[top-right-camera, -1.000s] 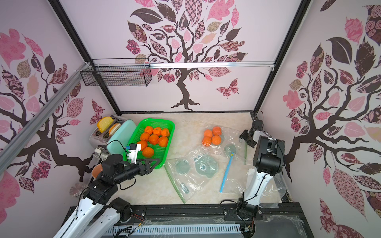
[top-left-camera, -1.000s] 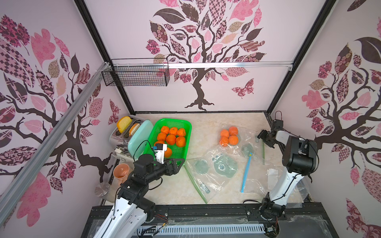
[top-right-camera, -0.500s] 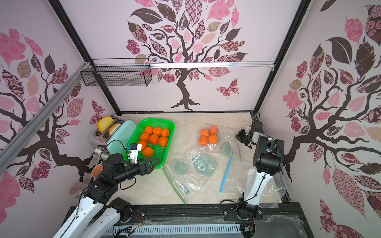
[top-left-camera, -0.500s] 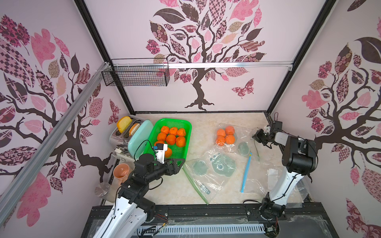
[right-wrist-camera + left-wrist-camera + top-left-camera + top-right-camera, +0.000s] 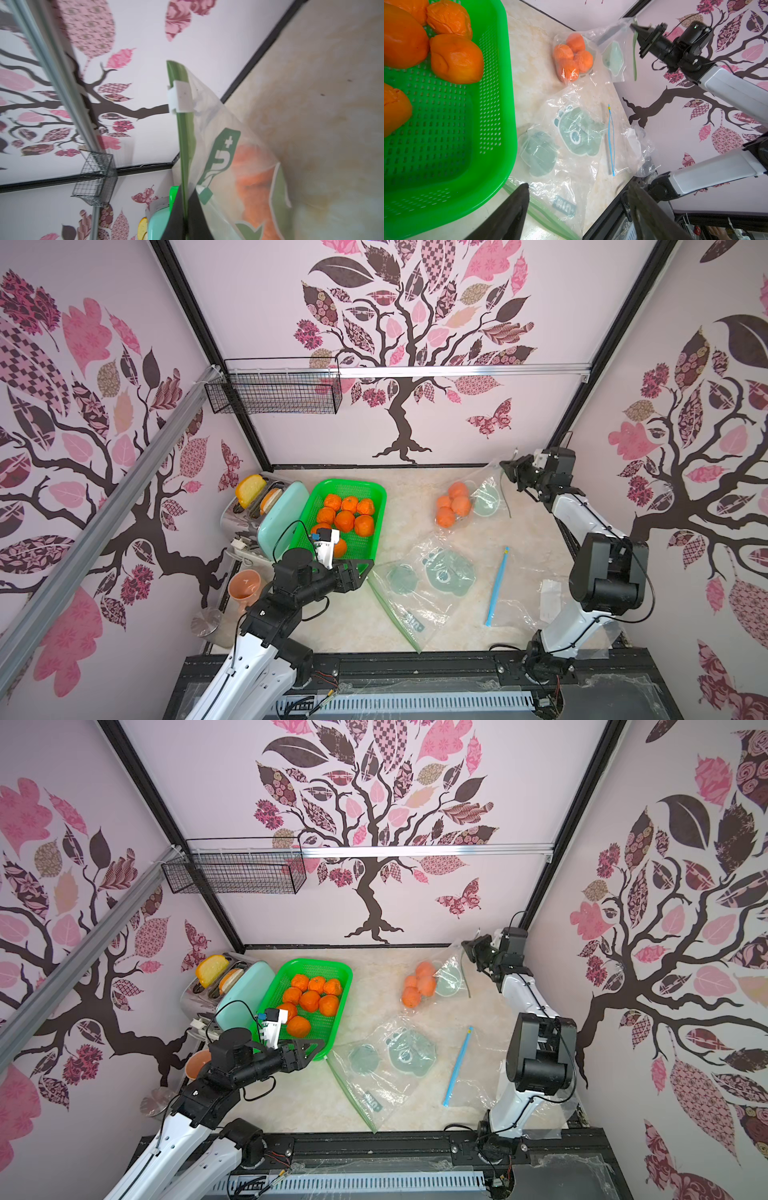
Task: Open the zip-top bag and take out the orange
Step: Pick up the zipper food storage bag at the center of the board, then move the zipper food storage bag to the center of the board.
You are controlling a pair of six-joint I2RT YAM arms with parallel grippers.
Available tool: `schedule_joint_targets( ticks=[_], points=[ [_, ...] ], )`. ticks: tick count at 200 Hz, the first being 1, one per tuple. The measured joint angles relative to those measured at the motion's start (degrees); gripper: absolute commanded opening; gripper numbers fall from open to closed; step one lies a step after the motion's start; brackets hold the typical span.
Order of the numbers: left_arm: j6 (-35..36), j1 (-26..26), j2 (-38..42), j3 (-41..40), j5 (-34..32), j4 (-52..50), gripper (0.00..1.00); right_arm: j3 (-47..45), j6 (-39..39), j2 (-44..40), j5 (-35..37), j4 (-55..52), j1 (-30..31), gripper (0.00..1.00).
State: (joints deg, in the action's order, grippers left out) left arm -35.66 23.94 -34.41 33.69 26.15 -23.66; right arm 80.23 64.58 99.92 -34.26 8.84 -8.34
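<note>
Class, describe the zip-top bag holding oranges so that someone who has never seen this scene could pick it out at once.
Start at the green basket on the table, then look across to the far right corner. There the right gripper pinches the green-sealed top edge of a clear zip-top bag. Unlike the empty bags lying flat nearer the front, it holds a cluster of oranges.

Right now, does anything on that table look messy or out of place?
Yes. The bag of oranges is lifted by its green zip strip, pinched in the right arm's fingers, so it hangs lopsided with the fruit slumped at the low end. Empty bags lie crumpled mid-table.
</note>
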Motion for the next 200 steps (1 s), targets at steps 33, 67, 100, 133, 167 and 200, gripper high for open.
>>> schedule_joint_targets(
  ticks=[33, 67, 100, 133, 167, 200],
  points=[
    [-3.08, 2.05, -3.43, -1.25, 8.46, 6.78, 0.60, 7.39, 6.47, -4.15, 2.51, 1.77, 2.62, 0.00],
    [-3.02, 12.98, -8.52, 0.02, 9.33, 9.84, 0.56, 8.76, 7.23, -13.38, 4.76, 1.33, 3.13, 0.00],
    [-1.86, 21.75, -17.92, 1.53, 4.72, 13.86, 0.54, 5.09, 6.21, -25.29, 7.34, 0.61, 2.91, 0.00],
    [-1.68, 23.71, -35.06, 1.79, 2.84, 20.52, 0.46, -0.59, 5.70, -36.24, 8.48, -1.99, 2.97, 0.00],
    [-1.42, 23.67, -50.58, 3.17, 1.38, 24.81, 0.44, -7.28, 6.05, -45.75, 9.11, -5.33, 3.04, 0.00],
    [-1.01, 22.88, -61.35, 8.31, 0.22, 28.00, 0.42, -10.71, 5.90, -51.93, 9.42, -8.24, 3.04, 0.00]
  ],
)
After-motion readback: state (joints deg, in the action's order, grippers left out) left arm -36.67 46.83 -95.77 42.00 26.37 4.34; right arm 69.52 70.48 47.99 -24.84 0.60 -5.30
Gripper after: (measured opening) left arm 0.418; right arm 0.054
